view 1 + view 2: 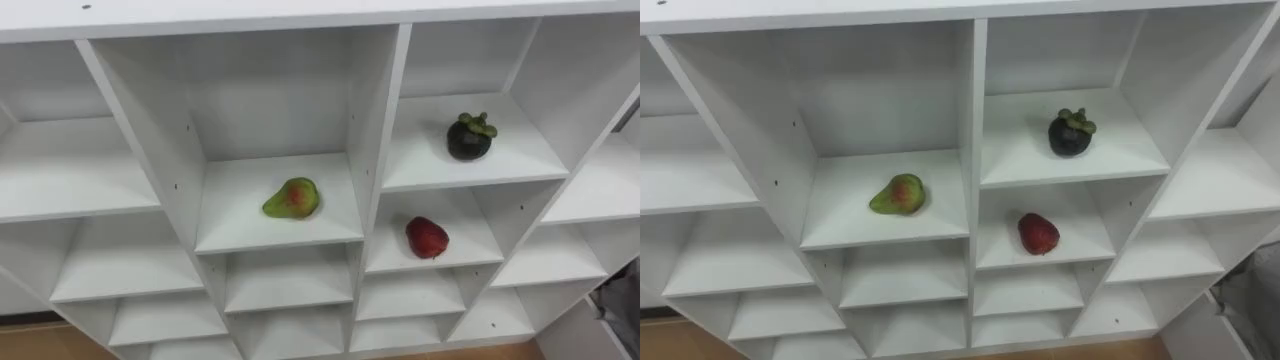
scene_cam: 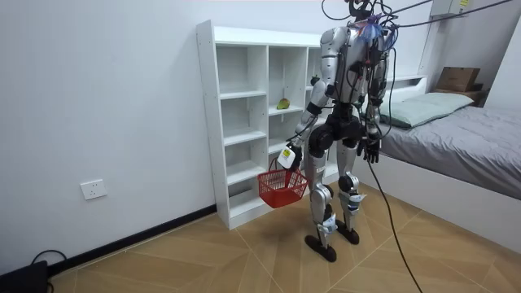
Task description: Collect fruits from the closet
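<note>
Three fruits lie in the white closet (image 1: 375, 150) in front of me. A green fruit with a red blush (image 1: 292, 198) rests on a middle shelf. A dark mangosteen (image 1: 471, 137) sits one compartment to the right on a slightly higher shelf. Below it is a red fruit (image 1: 427, 237). In the room view I stand upright facing the closet (image 2: 244, 122). My left hand (image 2: 286, 157) is down at my side, curled on the handle of a red basket (image 2: 282, 187). My right hand (image 2: 370, 150) hangs by my thigh with relaxed fingers, holding nothing.
The closet has several other bare compartments to the left, right and below. A bed (image 2: 456, 138) stands close behind me on the room view's right. The floor is wood, and a wall socket (image 2: 94, 190) is low on the wall.
</note>
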`<state>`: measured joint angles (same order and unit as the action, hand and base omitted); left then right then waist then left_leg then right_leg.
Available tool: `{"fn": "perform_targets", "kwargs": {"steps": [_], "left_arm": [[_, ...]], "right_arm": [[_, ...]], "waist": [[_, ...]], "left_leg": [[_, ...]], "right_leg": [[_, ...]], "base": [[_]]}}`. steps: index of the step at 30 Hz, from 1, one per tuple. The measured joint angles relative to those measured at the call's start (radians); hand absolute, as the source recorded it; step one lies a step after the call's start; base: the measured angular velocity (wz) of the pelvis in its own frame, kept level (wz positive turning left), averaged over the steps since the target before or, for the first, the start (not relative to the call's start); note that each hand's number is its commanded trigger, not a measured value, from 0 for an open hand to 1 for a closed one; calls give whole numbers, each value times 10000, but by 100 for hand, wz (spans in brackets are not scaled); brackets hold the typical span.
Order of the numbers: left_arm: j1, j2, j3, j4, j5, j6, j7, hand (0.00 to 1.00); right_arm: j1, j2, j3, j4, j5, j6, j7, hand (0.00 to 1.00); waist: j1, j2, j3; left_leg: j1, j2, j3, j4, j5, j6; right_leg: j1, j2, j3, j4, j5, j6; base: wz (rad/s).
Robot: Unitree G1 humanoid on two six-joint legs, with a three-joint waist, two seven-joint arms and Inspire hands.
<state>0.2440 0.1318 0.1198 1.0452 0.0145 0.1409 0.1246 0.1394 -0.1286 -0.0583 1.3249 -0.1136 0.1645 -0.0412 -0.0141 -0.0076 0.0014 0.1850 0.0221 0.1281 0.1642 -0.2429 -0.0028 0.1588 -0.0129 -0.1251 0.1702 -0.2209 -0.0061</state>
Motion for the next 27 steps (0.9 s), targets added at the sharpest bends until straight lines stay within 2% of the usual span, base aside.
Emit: {"fn": "perform_targets", "kwargs": {"steps": [5,13,17,27], "left_arm": [[88,-18,-10,1,-3,-26,0,100],[75,-43,-60,8,-20,-394,0,100],[49,-49,-59,78,-23,-601,4,100],[55,-58,-60,158,-29,-858,72,100]], "right_arm": [[-1,0,177,20,70,-61,15,0],[-22,-1,387,11,89,-335,-7,0],[-26,-1,393,-15,98,-422,-84,0],[-44,-5,466,-26,144,-812,-505,0]], "waist": [[7,1,1],[61,6,-2],[197,5,-1],[241,5,7]], "left_leg": [[-8,1,-32,2,0,0],[-22,-2,-45,4,0,1],[-25,-4,-44,4,1,1],[-100,-21,-187,12,1,1]], "right_leg": [[-7,-6,4,5,0,0],[-2,-7,5,42,1,0],[-5,-9,14,47,0,0],[-4,-20,-73,4,0,1]], "base": [[0],[0],[0],[2]]}}
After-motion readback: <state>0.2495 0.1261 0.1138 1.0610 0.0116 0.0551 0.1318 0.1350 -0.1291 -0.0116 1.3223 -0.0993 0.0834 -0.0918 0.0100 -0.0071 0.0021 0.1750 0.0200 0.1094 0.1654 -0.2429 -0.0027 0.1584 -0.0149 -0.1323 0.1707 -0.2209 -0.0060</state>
